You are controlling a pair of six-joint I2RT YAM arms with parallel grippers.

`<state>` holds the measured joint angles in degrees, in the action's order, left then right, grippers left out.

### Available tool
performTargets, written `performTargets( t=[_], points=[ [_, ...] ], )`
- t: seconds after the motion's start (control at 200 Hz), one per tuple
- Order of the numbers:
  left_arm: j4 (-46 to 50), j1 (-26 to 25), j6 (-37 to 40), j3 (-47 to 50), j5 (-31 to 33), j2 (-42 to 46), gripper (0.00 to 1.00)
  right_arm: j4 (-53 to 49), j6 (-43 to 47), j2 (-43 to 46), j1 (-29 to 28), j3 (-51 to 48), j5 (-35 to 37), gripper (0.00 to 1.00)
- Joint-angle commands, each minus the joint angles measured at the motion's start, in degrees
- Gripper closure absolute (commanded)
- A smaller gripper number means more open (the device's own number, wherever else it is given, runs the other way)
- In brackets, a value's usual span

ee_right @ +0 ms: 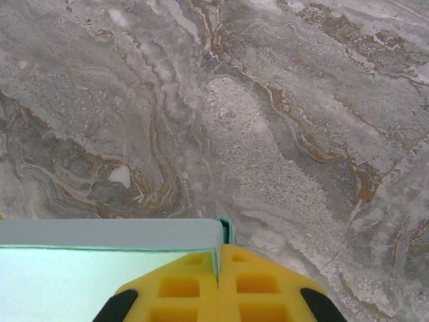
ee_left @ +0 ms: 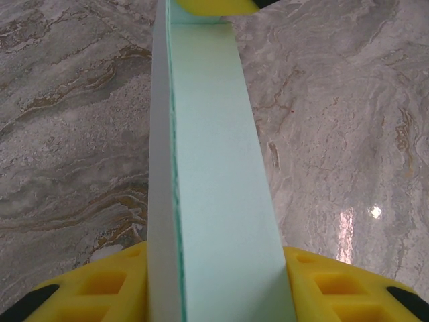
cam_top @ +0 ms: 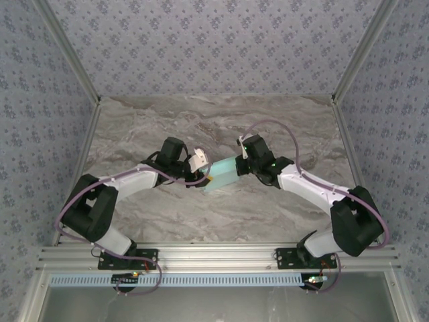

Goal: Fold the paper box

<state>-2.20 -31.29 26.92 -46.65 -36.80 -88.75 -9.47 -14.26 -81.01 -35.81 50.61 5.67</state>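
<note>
Left claw [cam_top: 202, 168]: partly closed and gripping the paper box [cam_top: 221, 176], with one yellow finger on each side of its near end
Left claw, wrist view [ee_left: 216, 298]: fingers [ee_left: 100, 288] flank the card at the bottom of the picture, and the box runs away from the camera as a long, narrow mint slab
Right claw [cam_top: 242, 163]: pressed fully together, pinching a thin wall at the opposite end of the box
Right claw, wrist view [ee_right: 218, 282]: the two yellow fingers [ee_right: 181, 288] meet along a single seam, and a turquoise card edge enters that seam from above
Paper box: pale mint card in a slim rectangular form, spanning the gap between the two claws near the middle of the table [cam_top: 201, 121], tilted in the overhead view
Far end of box: met by a yellow pad of the right claw at the top of the left wrist view
Contact with table: cannot be told
Table: grey-brown marble pattern, glossy, with a bright glint on its right in the left wrist view
Arms: both reach inward from bases at the near edge, elbows outward
Surround: aluminium frame posts and blue-grey patterned walls
</note>
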Motion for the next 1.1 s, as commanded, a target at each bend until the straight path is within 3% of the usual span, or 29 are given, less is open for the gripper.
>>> performTargets(
  t=[0.0,0.305,0.58,0.775,0.929,1.094],
  points=[
    [-2.1,0.2,-0.6,0.0,0.2,-1.1,0.72,-3.4,-2.5,0.4,-0.3,-3.6,4.4,0.99],
    [-3.4,0.3,-3.0,-0.5,1.9,-1.1,0.59,-0.7,-5.4,1.5,-4.5,-6.3,12.4,0.99],
    [-4.4,0.3,-8.0,0.0,5.2,2.0,0.38,-3.4,-8.4,1.3,-7.9,-5.2,19.0,1.00],
    [-4.0,0.2,-12.0,1.4,6.8,6.6,0.29,-5.0,-9.5,1.1,-9.7,-4.0,21.5,1.00],
    [-2.5,0.1,-17.7,3.4,12.4,12.9,0.29,-5.6,-10.1,0.7,-10.4,-3.3,22.3,1.00],
    [4.1,0.1,-19.8,2.6,15.6,15.3,0.39,-5.7,-10.3,0.4,-10.6,-3.0,22.6,1.00]
  ],
)
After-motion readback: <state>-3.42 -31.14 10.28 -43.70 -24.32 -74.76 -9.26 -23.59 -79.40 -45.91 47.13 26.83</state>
